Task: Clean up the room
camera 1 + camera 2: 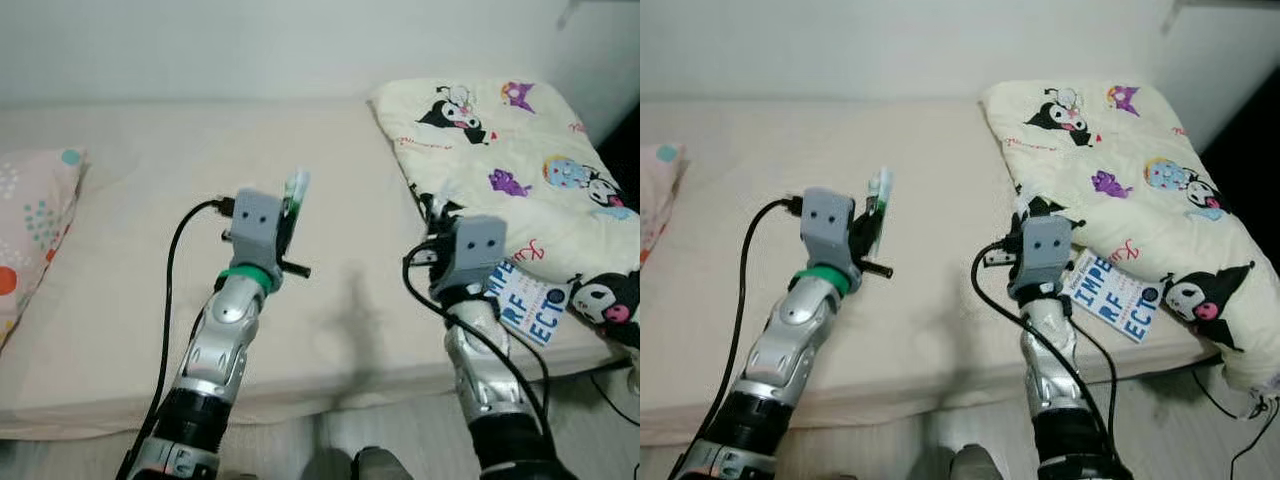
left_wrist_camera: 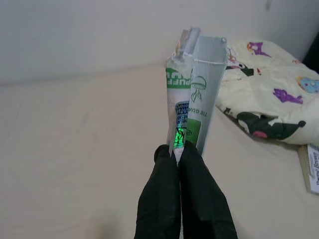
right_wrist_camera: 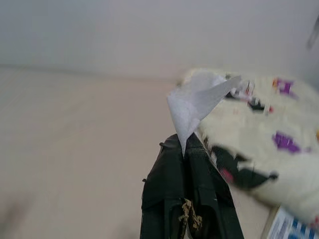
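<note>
My left gripper (image 2: 177,149) is shut on the lower end of a green and white wrapper (image 2: 194,84), holding it upright above the middle of the beige bed (image 1: 130,260). From the head camera the wrapper (image 1: 296,186) sticks up past the left wrist. My right gripper (image 3: 183,143) is shut on a crumpled white scrap of paper (image 3: 197,102). It is raised over the bed's right part, beside the edge of the cartoon-print blanket (image 1: 520,150).
A pink dotted pillow (image 1: 30,230) lies at the bed's left end. A blue and white printed book (image 1: 525,305) rests near the front edge under the blanket's corner. Cables (image 1: 1240,400) trail on the floor at the right. A pale wall runs behind the bed.
</note>
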Tool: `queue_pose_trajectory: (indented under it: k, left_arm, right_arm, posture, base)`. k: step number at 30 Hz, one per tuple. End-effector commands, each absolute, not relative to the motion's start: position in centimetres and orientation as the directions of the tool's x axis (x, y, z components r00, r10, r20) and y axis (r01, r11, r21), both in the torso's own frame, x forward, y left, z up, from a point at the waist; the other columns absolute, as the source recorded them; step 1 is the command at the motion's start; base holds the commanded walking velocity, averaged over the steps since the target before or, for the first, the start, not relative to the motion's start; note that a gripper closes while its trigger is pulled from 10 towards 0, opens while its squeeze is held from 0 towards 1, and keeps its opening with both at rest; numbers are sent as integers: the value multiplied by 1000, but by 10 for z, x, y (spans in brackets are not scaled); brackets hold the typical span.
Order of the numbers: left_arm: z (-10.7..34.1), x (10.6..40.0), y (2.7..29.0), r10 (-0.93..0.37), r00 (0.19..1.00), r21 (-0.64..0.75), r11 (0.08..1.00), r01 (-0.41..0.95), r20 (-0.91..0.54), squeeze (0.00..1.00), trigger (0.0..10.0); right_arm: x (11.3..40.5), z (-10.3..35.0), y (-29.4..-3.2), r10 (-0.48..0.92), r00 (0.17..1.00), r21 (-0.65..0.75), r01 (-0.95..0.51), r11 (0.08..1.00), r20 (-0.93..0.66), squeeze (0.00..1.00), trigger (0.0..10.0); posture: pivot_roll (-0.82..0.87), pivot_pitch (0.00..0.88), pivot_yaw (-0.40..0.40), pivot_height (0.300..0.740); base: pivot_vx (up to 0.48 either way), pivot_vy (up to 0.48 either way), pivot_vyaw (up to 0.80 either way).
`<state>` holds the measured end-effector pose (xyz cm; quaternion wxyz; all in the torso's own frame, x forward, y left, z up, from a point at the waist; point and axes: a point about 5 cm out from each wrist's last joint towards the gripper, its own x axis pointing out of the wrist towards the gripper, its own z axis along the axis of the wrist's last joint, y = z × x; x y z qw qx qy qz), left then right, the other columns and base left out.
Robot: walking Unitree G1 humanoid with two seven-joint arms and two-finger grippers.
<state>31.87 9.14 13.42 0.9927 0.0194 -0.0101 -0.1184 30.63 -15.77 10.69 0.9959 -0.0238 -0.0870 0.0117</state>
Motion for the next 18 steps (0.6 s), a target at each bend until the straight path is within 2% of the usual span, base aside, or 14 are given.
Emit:
queue_pose_trajectory:
  k: [1, 8, 18]
  left_arm:
    - [124, 314, 90, -246, 969, 46, 968, 248, -29, 0, 10000]
    - [115, 310, 92, -241, 967, 18, 970, 243, -80, 0, 10000]
    - [114, 310, 94, -230, 971, 66, 970, 235, -68, 0, 10000]
  right_arm:
    - [302, 96, -157, 30, 991, -32, -26, 999, 129, 0, 10000]
    - [300, 91, -153, 35, 992, -30, -32, 999, 118, 0, 10000]
    - [302, 89, -149, 44, 993, -26, -41, 999, 111, 0, 10000]
  posture:
    - [-52, 30, -1, 740]
    - [-54, 29, 6, 740]
    - [-53, 20, 15, 740]
  base:
    - [0, 0, 0]
    - [0, 0, 0]
    - [0, 0, 0]
